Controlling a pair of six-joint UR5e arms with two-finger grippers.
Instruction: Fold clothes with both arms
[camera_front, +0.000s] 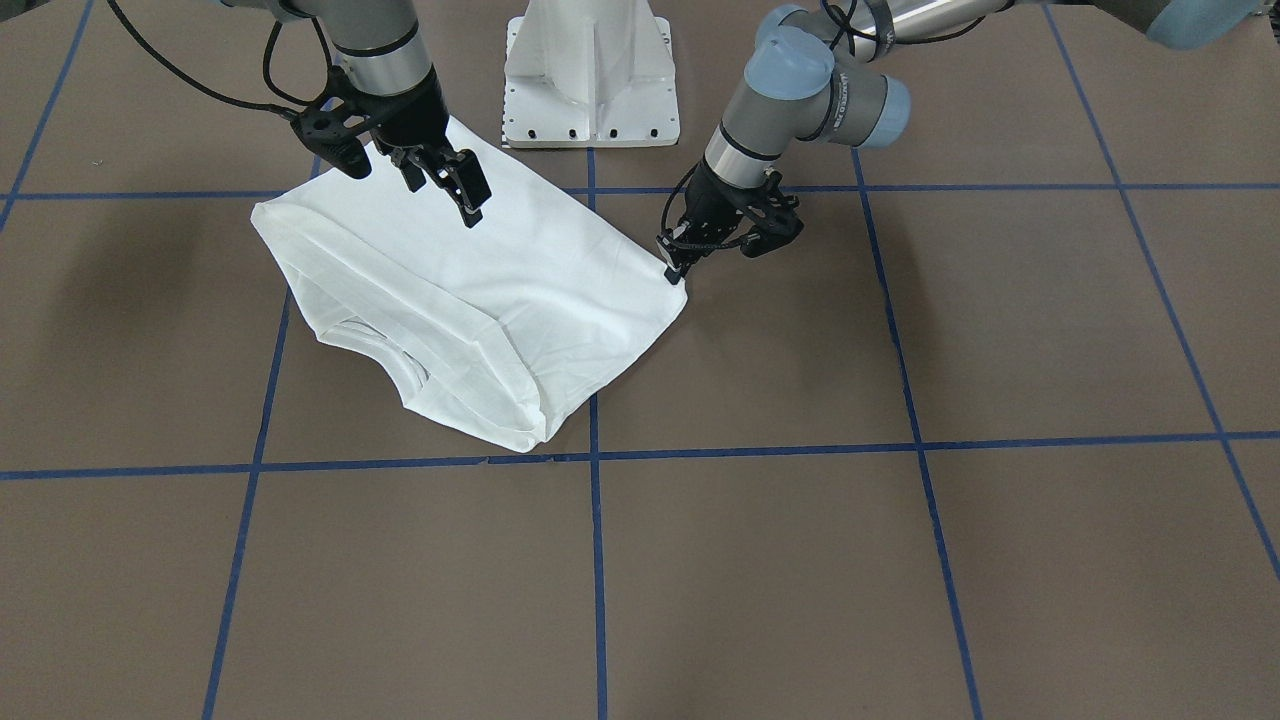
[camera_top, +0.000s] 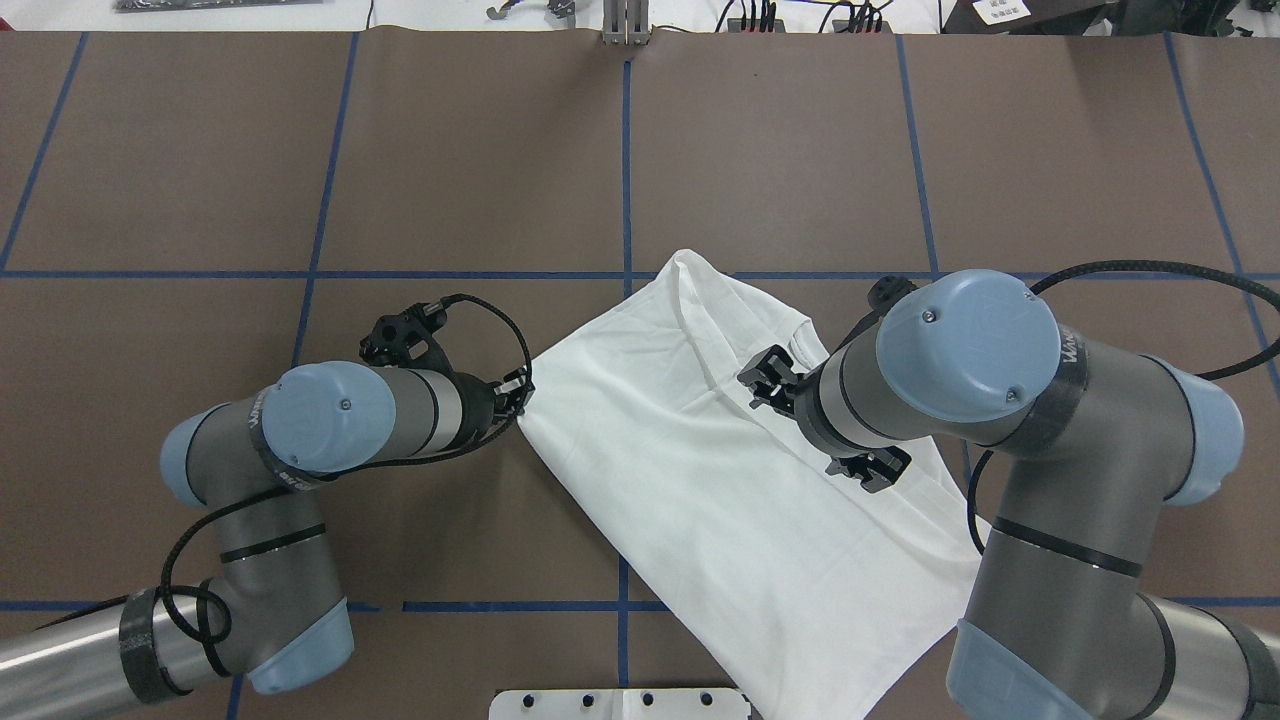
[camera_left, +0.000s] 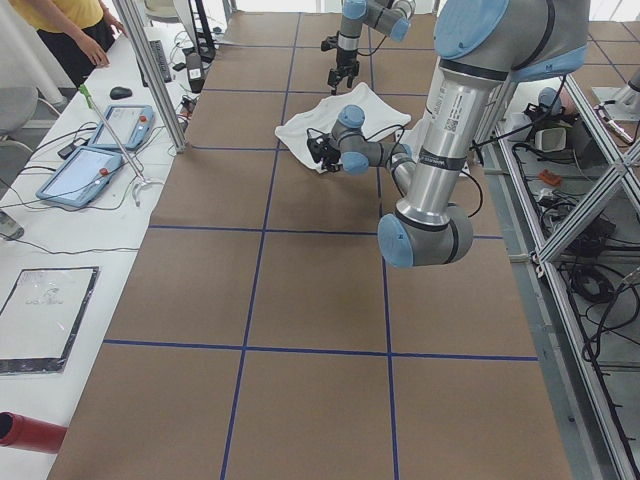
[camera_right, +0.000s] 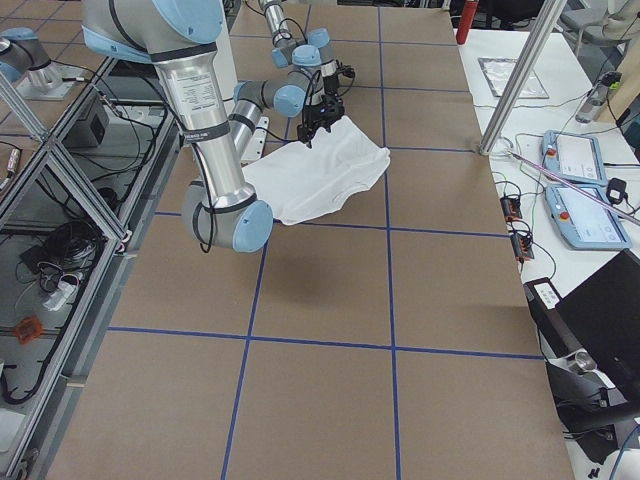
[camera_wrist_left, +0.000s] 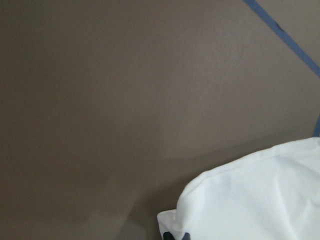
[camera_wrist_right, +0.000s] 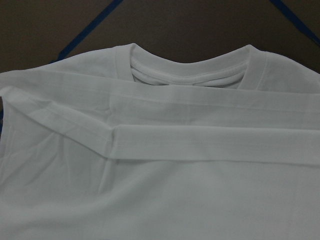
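The white T-shirt (camera_front: 520, 280) lies folded on the brown table, hem folded up across the body and ribbed collar (camera_wrist_right: 190, 75) on the side away from me. Its printed text is hidden. My left gripper (camera_front: 674, 270) is low at the shirt's side corner and shut on the cloth's edge; it also shows in the overhead view (camera_top: 517, 393). The left wrist view shows that shirt corner (camera_wrist_left: 250, 200). My right gripper (camera_front: 445, 190) is open and empty. It hovers over the shirt's body near my base, as the overhead view (camera_top: 770, 385) also shows.
The white pedestal base (camera_front: 590, 70) stands just behind the shirt. Blue tape lines (camera_front: 596, 560) grid the brown table. An operator (camera_left: 60, 25) and teach pendants (camera_left: 100, 150) are at a side bench beyond the table's far edge.
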